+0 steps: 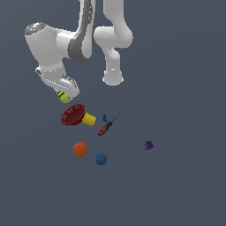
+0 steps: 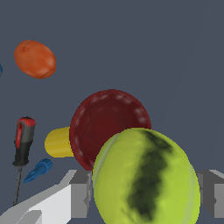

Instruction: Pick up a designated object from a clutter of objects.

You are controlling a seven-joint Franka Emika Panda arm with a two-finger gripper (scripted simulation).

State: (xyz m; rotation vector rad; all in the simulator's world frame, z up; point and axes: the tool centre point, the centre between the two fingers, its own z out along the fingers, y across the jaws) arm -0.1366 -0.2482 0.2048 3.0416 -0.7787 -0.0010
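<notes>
The gripper (image 1: 65,96) is clenched on the yellow-green ball (image 2: 146,177): the wrist view shows a grey finger (image 2: 81,197) pressed to either flank, which is why the ball sits centred between them. In the exterior view the ball (image 1: 64,97) appears just beyond the dark red bowl (image 1: 73,114); whether it has cleared the surface cannot be told. The bowl lies tipped on its side and holds nothing. A yellow cylinder (image 1: 89,119) touches the bowl. The screwdriver (image 1: 107,126), orange ball (image 1: 80,149) and blue ball (image 1: 101,159) lie apart from the bowl, untouched.
</notes>
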